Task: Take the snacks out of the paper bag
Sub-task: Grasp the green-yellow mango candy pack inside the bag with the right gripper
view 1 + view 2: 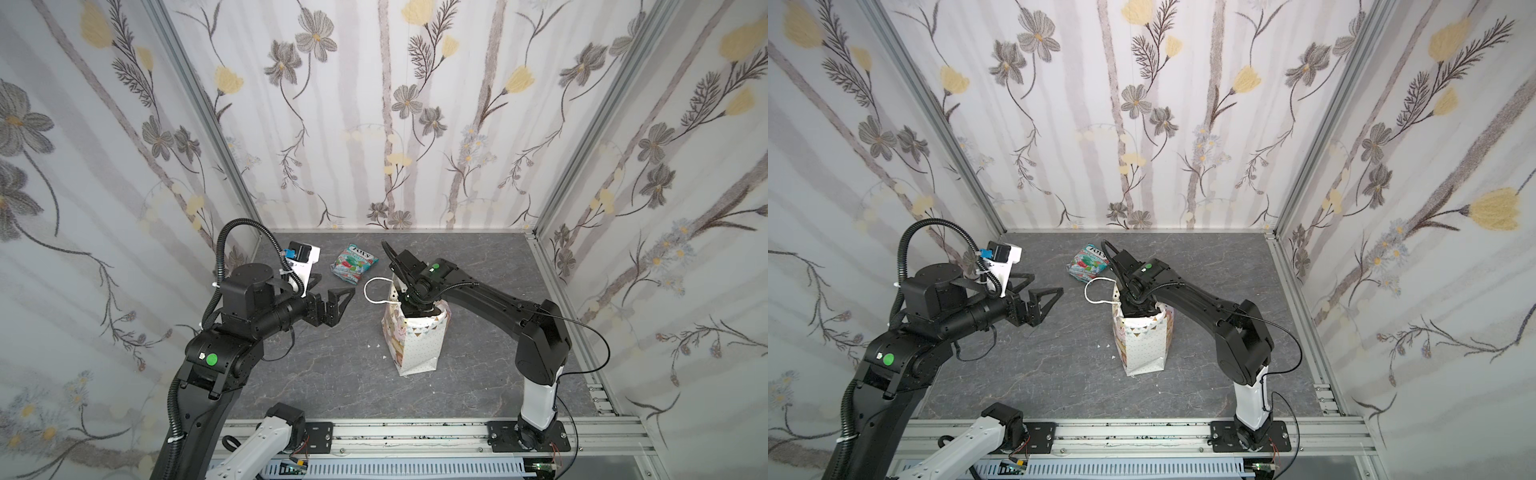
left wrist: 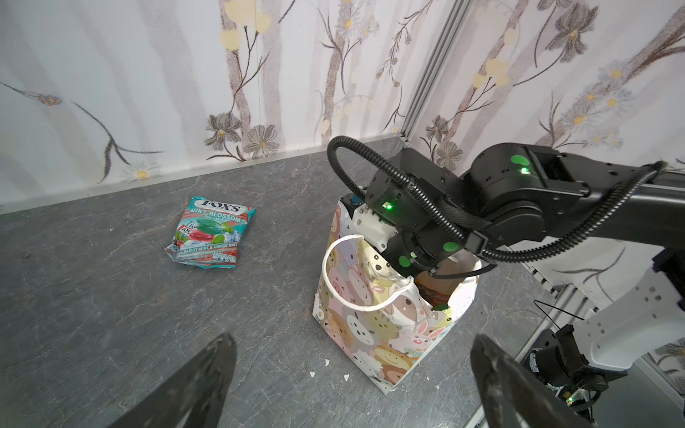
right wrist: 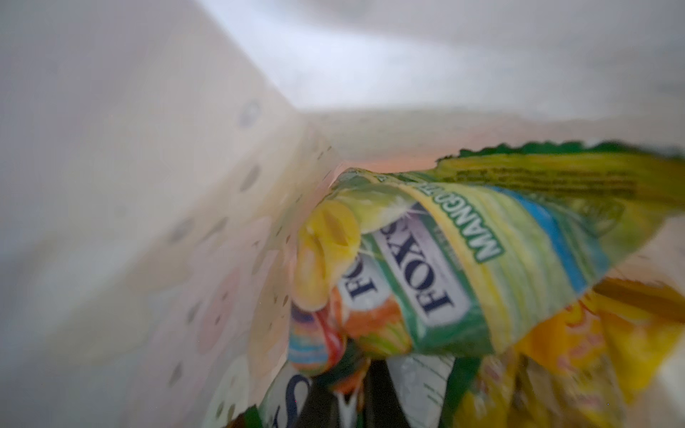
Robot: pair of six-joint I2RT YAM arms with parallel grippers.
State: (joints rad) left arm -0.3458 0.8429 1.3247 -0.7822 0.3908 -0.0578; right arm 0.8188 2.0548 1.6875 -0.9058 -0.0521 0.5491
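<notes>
R pincer (image 3: 350,405) barely visible inside paper bag (image 1: 419,349), prob. closed

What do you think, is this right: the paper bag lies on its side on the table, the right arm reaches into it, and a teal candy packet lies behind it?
Not quite: the paper bag stands upright on the table, not on its side, as both top views show. The right arm reaches into it, and the teal candy packet lies behind it.
</notes>
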